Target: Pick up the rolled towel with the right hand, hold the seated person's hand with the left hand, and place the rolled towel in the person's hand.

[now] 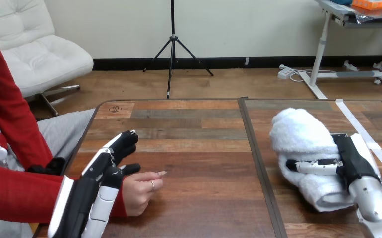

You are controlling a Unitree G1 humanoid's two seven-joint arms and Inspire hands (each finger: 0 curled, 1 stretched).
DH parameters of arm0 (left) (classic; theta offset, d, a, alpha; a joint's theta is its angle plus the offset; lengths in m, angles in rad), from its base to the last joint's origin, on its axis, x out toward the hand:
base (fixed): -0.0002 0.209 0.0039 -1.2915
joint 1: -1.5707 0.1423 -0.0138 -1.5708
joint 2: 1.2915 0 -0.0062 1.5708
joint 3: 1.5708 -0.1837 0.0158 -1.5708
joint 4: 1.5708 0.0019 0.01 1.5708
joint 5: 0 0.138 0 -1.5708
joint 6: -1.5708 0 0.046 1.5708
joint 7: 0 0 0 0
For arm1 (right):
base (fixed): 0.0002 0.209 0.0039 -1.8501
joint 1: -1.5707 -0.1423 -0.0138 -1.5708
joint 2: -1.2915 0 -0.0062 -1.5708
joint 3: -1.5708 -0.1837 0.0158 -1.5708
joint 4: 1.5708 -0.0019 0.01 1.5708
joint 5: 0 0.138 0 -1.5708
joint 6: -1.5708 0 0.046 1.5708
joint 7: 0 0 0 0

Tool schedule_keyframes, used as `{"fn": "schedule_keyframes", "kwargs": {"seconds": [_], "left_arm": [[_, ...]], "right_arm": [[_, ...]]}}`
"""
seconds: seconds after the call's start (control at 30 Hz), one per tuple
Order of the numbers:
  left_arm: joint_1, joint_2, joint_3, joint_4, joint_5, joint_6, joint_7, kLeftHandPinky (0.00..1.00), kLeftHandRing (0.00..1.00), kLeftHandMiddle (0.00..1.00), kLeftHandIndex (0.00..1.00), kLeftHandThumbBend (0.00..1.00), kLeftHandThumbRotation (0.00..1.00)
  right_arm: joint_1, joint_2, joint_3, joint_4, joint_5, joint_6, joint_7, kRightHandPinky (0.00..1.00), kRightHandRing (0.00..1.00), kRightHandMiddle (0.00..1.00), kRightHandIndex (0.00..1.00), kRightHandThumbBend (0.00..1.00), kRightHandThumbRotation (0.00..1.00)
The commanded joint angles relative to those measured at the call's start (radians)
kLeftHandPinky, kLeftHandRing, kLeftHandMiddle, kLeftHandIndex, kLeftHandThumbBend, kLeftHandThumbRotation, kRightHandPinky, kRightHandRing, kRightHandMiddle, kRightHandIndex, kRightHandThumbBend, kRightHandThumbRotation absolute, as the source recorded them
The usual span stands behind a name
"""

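- On the right half of the wooden table (204,148), the rolled towel (298,134) lies on the surface, white and bulky, its long side running from the far left toward the near right.
- Right hand (353,161): set against the towel's right flank, back of the hand facing right. A black-and-white finger (313,165) reaches left across the towel and presses into the cloth, which bulges above and below it. The hand is closed on the towel; its remaining fingers are hidden behind the roll.
- The silver right forearm (372,203) enters from the lower right corner and stays to the right of the towel.
- The towel is in contact with the table; no gap is visible beneath it.
- Person's hand (140,191): resting on the near left part of the table, out of a red sleeve, loosely closed, a fingertip pointing right. It holds nothing and is well apart from the towel.
- Left hand (99,171): above and just behind the person's hand, over the wrist, white back shell facing left. Its fingers (124,143) extend forward and to the right, relaxed and only slightly bent, over the table's left part.
- The thumb (131,168) lies just over the back of the person's hand. Contact cannot be confirmed, and nothing is curled round the hand or wrist.
- A dark strip (258,158) divides the table into 2 halves: the towel and right hand are right of it, the person's hand and left hand are left of it.
- A band of white tape (360,130) runs along the surface just right of the towel.
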Motion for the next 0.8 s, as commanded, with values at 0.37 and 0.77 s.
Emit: {"fn": "schedule_keyframes", "kwargs": {"seconds": [0.37,0.77], "left_arm": [[-0.076,0.062,0.086,-0.032,0.110,0.016,-0.002,0.73,0.83,0.85,0.82,0.75,0.94],[-0.117,0.080,0.127,-0.013,0.158,0.001,0.010,0.69,0.82,0.85,0.82,0.80,0.86]], "right_arm": [[0.051,0.055,-0.090,-0.256,0.118,-0.110,0.081,0.28,0.32,0.38,0.42,0.85,0.00],[0.106,0.044,-0.103,-0.378,0.124,-0.102,0.115,0.28,0.32,0.38,0.42,0.84,0.00]]}}
